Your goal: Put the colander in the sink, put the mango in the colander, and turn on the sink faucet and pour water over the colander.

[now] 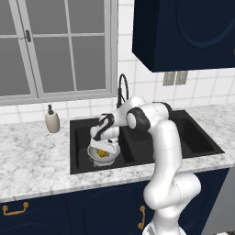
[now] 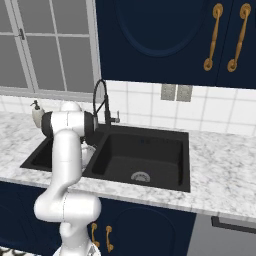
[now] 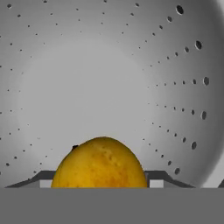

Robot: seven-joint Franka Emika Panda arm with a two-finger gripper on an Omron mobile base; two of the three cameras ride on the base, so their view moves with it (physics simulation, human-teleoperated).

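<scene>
Left base view: the arm bends down over the sink [image 1: 193, 147], and the gripper [image 1: 103, 148] hangs inside the colander [image 1: 103, 154], which sits in the left one of the two basins. One mango [image 1: 104, 152] shows as a yellow spot right at the fingertips, inside the bowl. One sink faucet [image 1: 122, 90] arches up behind the hand, between the basins, and one soap dispenser [image 1: 52, 121] stands on the counter [image 1: 32, 160] to the left of the gripper. This view gives the bowl's place in the basin, but the jaws' spread is too small to read here.

Right base view: the arm's own links cover the hand, so the mango is hidden; only a pale sliver of the colander [image 2: 88, 152] peeks out beside the forearm. What this side adds is the right basin with one round drain [image 2: 140, 176] in its floor, well apart from the hand, and the faucet's small side lever [image 2: 117, 119].

Hand view: the mango [image 3: 101, 162] lies directly between the two dark fingertips [image 3: 157, 176], which stand at either side of it, touching or just short of it; whether they squeeze it I cannot tell. Beyond it curves the perforated grey inner wall of the colander [image 3: 175, 87], so the fruit is low inside the bowl.
</scene>
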